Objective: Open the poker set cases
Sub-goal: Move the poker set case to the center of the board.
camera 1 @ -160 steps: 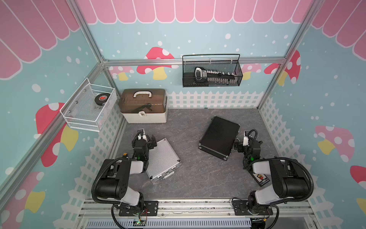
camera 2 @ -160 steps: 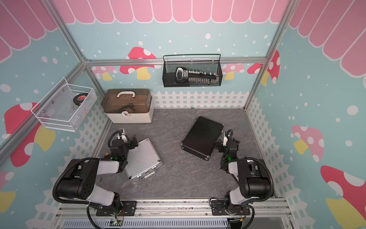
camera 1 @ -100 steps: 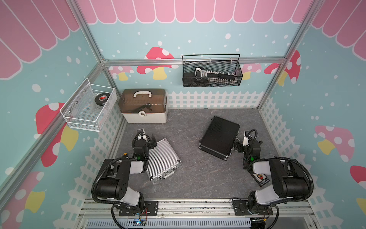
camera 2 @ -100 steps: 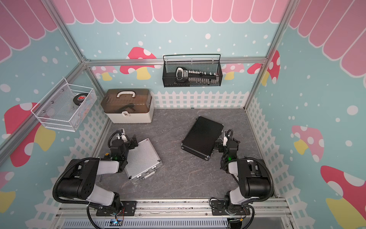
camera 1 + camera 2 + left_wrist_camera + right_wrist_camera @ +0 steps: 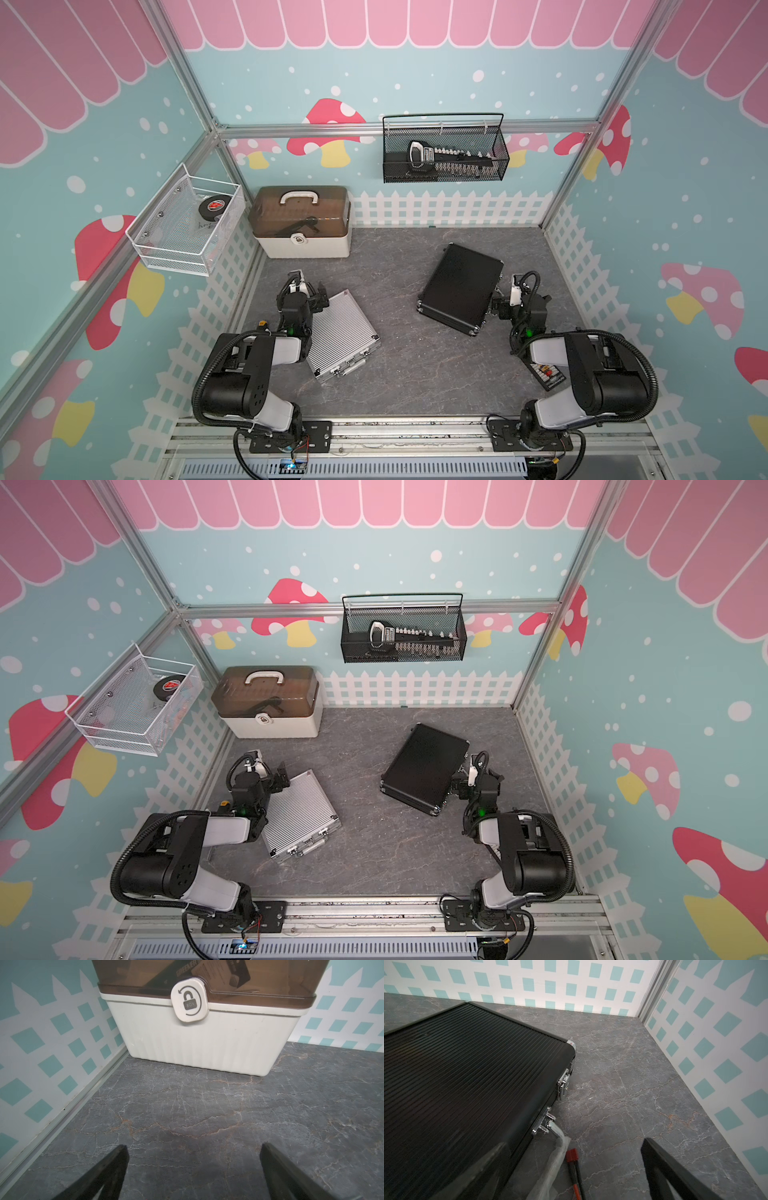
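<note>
Tucked low, left gripper (image 5: 193, 1148) and right gripper (image 5: 572, 1142) spread wide, empty (right beside black case (image 5: 467, 1074)).

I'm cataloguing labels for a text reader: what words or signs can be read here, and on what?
"BOX" with a padlock sign and curved arrow: white latch of the beige box.
"GREENER", cut off after that: dark packet under the brown lid.
Too small to read: puck logo, tool label, coloured card.
</note>
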{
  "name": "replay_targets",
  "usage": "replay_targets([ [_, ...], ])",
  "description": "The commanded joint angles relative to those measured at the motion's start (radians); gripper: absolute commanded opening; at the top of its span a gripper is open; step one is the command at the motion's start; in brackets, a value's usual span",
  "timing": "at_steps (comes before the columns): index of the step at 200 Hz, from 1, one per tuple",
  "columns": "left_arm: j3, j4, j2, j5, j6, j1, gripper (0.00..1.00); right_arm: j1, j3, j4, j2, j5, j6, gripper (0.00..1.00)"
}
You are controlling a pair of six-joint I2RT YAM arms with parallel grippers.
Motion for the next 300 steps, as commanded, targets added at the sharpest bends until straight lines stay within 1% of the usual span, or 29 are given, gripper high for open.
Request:
replay_targets([
  [1,0.015,0.039,0.009,-0.004,0.021,-0.001,0.97,0.005,0.015,0.033,0.007,-0.007,-0.019,0.99],
  [19,-0.012,0.061,-0.026,0.007,0.031,-0.005,0.94,0.005,0.032,-0.014,-0.022,-0.022,-0.024,0.98],
  [32,-0.037,0.071,-0.07,-0.039,0.021,-0.01,0.94,0.004,0.059,-0.128,-0.097,0.018,-0.008,0.98],
  [38,-0.044,0.062,-0.098,-0.059,0.018,-0.013,0.93,0.004,0.075,-0.191,-0.135,0.04,-0.002,0.96],
  [47,-0.038,0.013,-0.148,-0.077,0.024,-0.027,0.92,0.005,0.094,-0.27,-0.195,0.06,-0.001,0.89],
  [61,0.007,-0.138,-0.242,-0.183,0.043,-0.072,0.91,0.006,0.13,-0.387,-0.292,0.088,0.019,0.8],
  [69,0.055,-0.259,-0.3,-0.245,0.027,-0.098,0.91,0.006,0.163,-0.472,-0.349,0.111,0.048,0.79],
  [84,0.167,-0.532,-0.399,-0.321,-0.066,-0.128,0.89,0.004,0.226,-0.602,-0.433,0.115,0.104,0.76],
  [91,0.221,-0.654,-0.438,-0.338,-0.123,-0.138,0.87,0.006,0.271,-0.668,-0.459,0.081,0.126,0.74],
  [96,0.259,-0.748,-0.464,-0.341,-0.162,-0.143,0.86,0.007,0.304,-0.719,-0.472,0.037,0.136,0.7],
  [106,0.332,-0.92,-0.512,-0.336,-0.253,-0.153,0.83,0.016,0.363,-0.799,-0.485,-0.027,0.174,0.67],
  [114,0.382,-1.053,-0.548,-0.312,-0.299,-0.161,0.78,0.026,0.404,-0.858,-0.486,-0.086,0.203,0.64],
  [127,0.448,-1.241,-0.604,-0.287,-0.376,-0.178,0.76,0.068,0.472,-0.955,-0.479,-0.18,0.236,0.59],
  [137,0.487,-1.369,-0.64,-0.255,-0.427,-0.187,0.74,0.137,0.516,-1.028,-0.475,-0.224,0.243,0.57],
  [150,0.52,-1.52,-0.681,-0.207,-0.495,-0.189,0.74,0.245,0.551,-1.099,-0.475,-0.231,0.232,0.57],
  [160,0.531,-1.603,-0.707,-0.157,-0.532,-0.19,0.73,0.326,0.579,-1.143,-0.471,-0.242,0.229,0.56],
  [177,0.524,-1.724,-0.741,-0.093,-0.594,-0.19,0.73,0.438,0.632,-1.197,-0.447,-0.275,0.241,0.48],
  [181,0.52,-1.745,-0.749,-0.09,-0.602,-0.19,0.73,0.464,0.644,-1.205,-0.44,-0.272,0.245,0.48],
  [193,0.501,-1.799,-0.763,-0.032,-0.64,-0.188,0.74,0.538,0.698,-1.253,-0.408,-0.234,0.272,0.48],
  [208,0.461,-1.818,-0.769,0.03,-0.66,-0.188,0.75,0.613,0.791,-1.334,-0.347,-0.209,0.269,0.47],
  [222,0.417,-1.83,-0.761,0.057,-0.679,-0.185,0.76,0.697,0.863,-1.4,-0.292,-0.157,0.218,0.39],
  [226,0.404,-1.828,-0.757,0.06,-0.686,-0.184,0.76,0.727,0.879,-1.413,-0.279,-0.134,0.195,0.38],
  [232,0.392,-1.828,-0.753,0.06,-0.707,-0.183,0.77,0.777,0.895,-1.424,-0.265,-0.066,0.157,0.4],
  [243,0.375,-1.803,-0.742,0.086,-0.713,-0.182,0.76,0.867,0.905,-1.424,-0.241,0.06,0.074,0.48],
  [256,0.349,-1.775,-0.727,0.133,-0.729,-0.162,0.77,0.937,0.895,-1.392,-0.214,0.139,-0.007,0.58],
  [262,0.331,-1.757,-0.721,0.159,-0.735,-0.147,0.77,0.949,0.896,-1.384,-0.197,0.136,-0.017,0.63],
  [271,0.301,-1.734,-0.714,0.197,-0.743,-0.122,0.77,0.952,0.908,-1.381,-0.168,0.089,-0.01,0.67],
  [288,0.25,-1.692,-0.719,0.233,-0.757,-0.083,0.77,0.952,0.938,-1.375,-0.089,-0.029,0.017,0.67],
  [300,0.222,-1.653,-0.736,0.249,-0.762,-0.072,0.76,0.952,0.96,-1.354,-0.019,-0.065,0.075,0.65],
])
